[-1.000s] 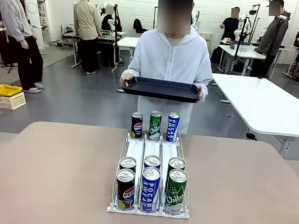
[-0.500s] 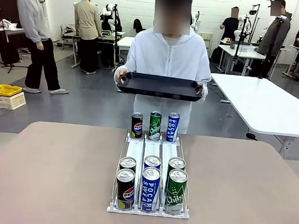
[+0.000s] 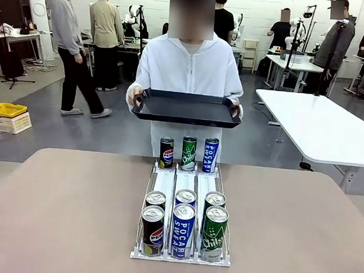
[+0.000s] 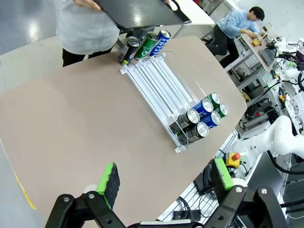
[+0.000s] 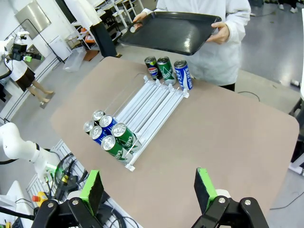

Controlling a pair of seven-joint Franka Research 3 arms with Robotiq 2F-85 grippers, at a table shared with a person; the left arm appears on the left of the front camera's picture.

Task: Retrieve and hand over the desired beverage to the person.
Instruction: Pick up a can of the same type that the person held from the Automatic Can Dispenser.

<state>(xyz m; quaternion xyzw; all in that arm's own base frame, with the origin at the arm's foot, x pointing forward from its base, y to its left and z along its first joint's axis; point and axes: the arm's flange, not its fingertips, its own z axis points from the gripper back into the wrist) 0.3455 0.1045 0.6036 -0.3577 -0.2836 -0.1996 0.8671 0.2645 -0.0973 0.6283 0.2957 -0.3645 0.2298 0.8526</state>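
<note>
The person (image 3: 189, 63) in a white hooded jacket stands at the table's far edge, both hands holding a flat black tray (image 3: 185, 109). A white three-lane rack (image 3: 186, 180) lies mid-table. Standing at its far end are a black Pepsi can (image 3: 167, 153), a green can (image 3: 188, 153) and a blue Pocari can (image 3: 210, 154). Several more cans crowd its near end, a blue Pocari can (image 3: 183, 230) in front. Nothing shows which beverage is desired. My left gripper (image 4: 165, 179) hangs open above the table's side, holding nothing. My right gripper (image 5: 148, 189) is open too, high over the near edge.
The tan table (image 3: 60, 209) has wide bare areas on both sides of the rack. A white table (image 3: 331, 130) stands behind at the right and a yellow crate (image 3: 7, 110) on the floor at the left. Other people move about far behind.
The person with the tray has shifted a little to the picture's left. A passer-by in grey has walked rightward in the background. The cans have not moved.
</note>
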